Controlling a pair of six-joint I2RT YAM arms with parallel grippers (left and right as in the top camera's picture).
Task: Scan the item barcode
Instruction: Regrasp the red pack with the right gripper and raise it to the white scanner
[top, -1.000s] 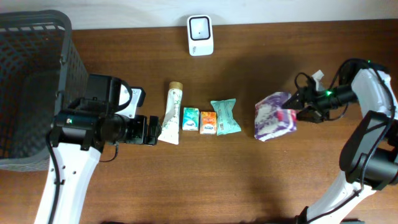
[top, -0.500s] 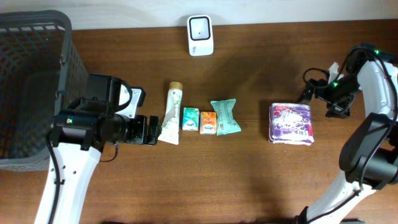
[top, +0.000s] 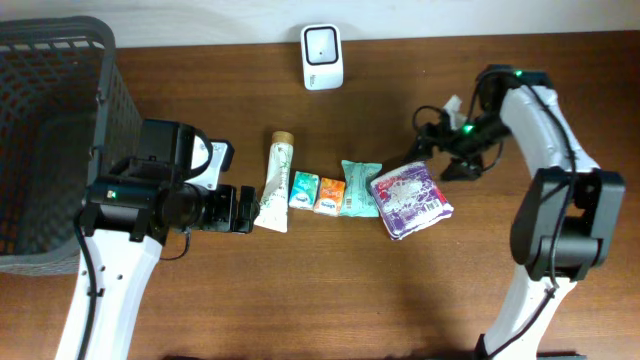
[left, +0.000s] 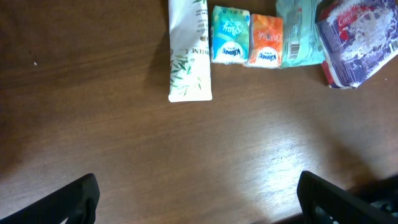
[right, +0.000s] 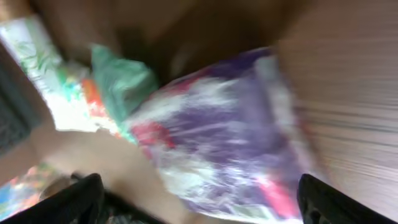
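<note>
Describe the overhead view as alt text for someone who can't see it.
Five packaged items lie in a row mid-table, from a white tube to a purple pack. The right hand is open close to the purple pack; the left hand is open beside the tube.

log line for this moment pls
left end effector: open, empty | right end effector: open, empty | purple pack: on table, against teal packet

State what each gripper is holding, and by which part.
Nothing is held. The left gripper and right gripper are both open; the purple pack lies unheld.
</note>
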